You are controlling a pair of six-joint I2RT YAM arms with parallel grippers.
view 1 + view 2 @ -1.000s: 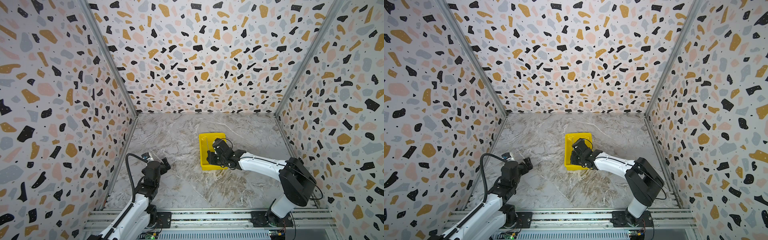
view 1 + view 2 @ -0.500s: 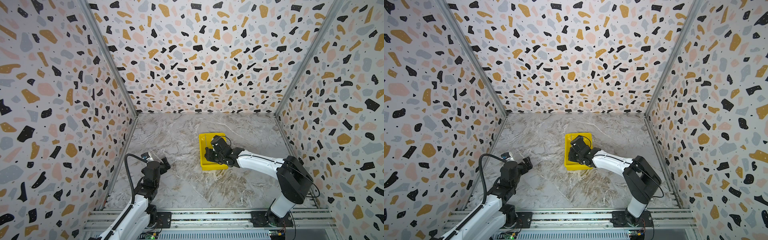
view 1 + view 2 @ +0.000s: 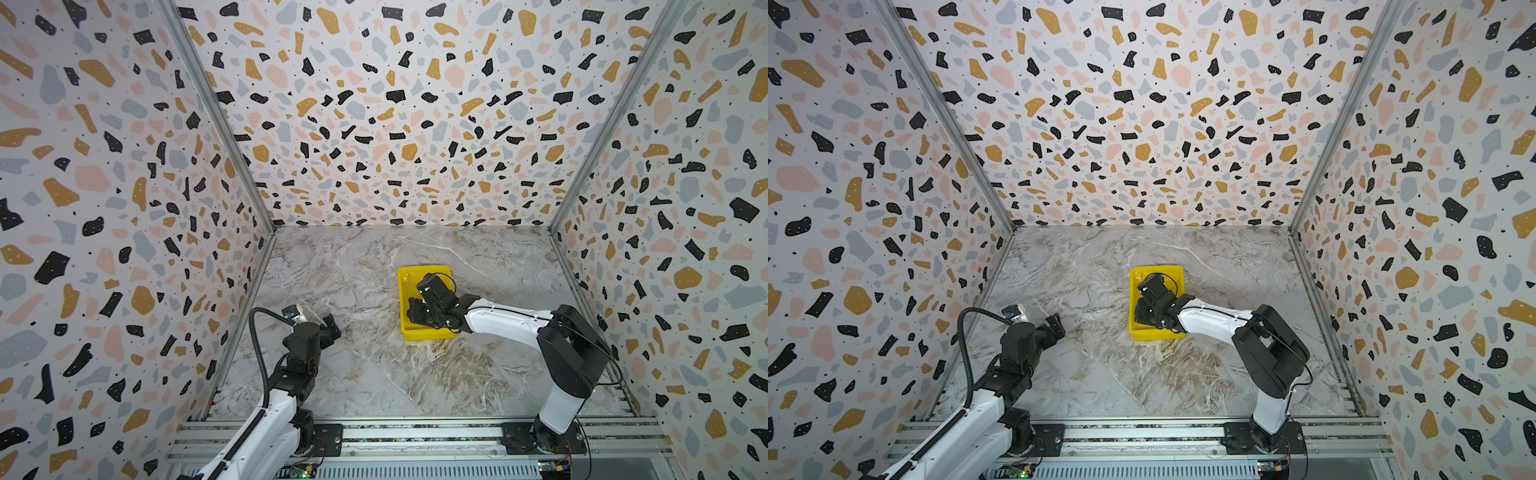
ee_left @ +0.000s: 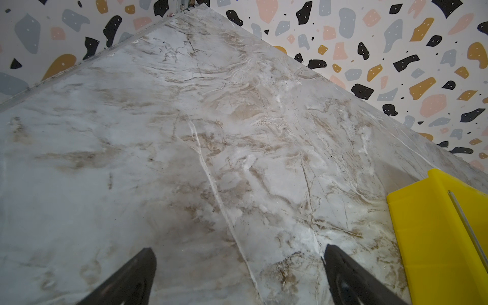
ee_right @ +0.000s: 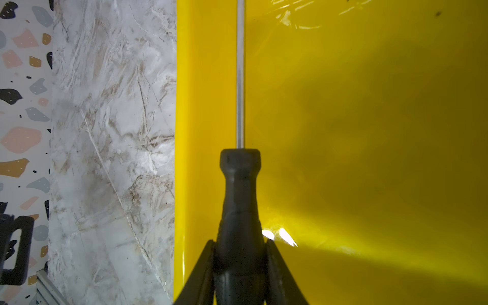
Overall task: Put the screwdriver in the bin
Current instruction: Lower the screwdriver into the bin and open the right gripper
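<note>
The right hand (image 5: 240, 245) is clamped on the screwdriver (image 5: 239, 184) handle, over the bin (image 5: 369, 132), with the shaft close along one long wall. If released tilted, the shaft could catch the rim and roll out.

The right claw (image 3: 1140, 309) sits in the bin (image 3: 1152, 333) beside its left wall.

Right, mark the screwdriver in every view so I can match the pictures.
Top view: screwdriver, only its thin shaft shows, along the bin's left wall.
Top view: same spot, barely a sliver of shaft.
Left wrist: shaft over the visible part of the bin.
Right wrist: middle of the picture, handle clamped in the right gripper, shaft pointing away.
Shared landmark: the yellow bin.
</note>
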